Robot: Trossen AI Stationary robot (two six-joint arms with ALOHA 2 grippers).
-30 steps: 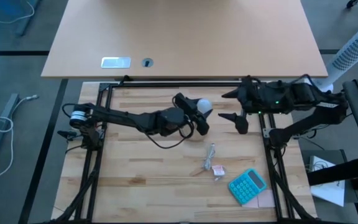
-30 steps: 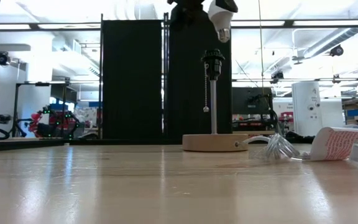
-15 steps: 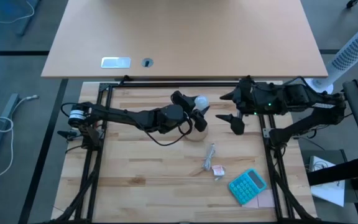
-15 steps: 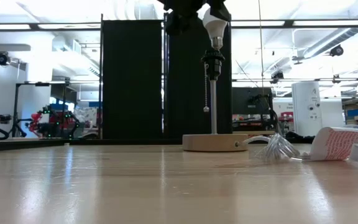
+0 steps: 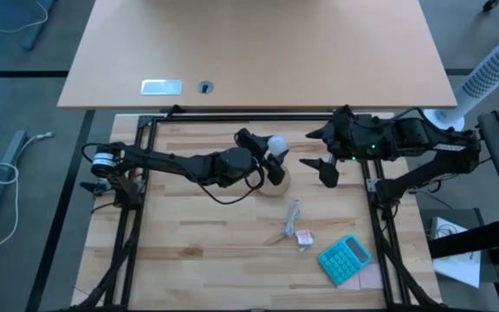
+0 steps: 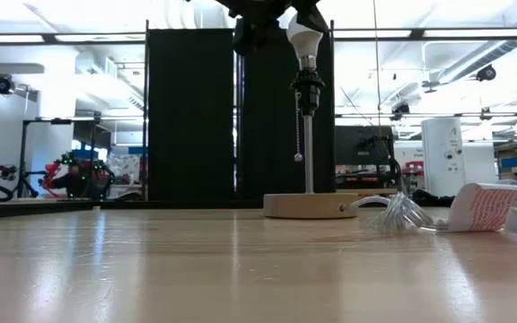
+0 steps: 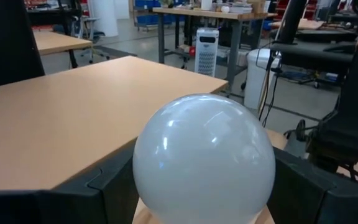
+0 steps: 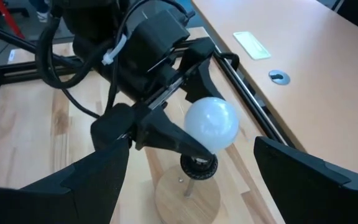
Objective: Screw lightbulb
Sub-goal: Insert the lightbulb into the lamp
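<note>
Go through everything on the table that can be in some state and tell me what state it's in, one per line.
lightbulb: held upright, neck at the top of the socket
lamp socket: upright on its pole, pull chain hanging
wooden base: flat on the table
left pincer: closed around the lightbulb
right pincer: open, empty, off to the side of the lamp
calculator: lying flat, face up

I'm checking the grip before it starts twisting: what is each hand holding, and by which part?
The left hand holds the lightbulb by its round glass globe, neck down at the lamp socket. The right hand holds nothing and waits open beside it.
</note>
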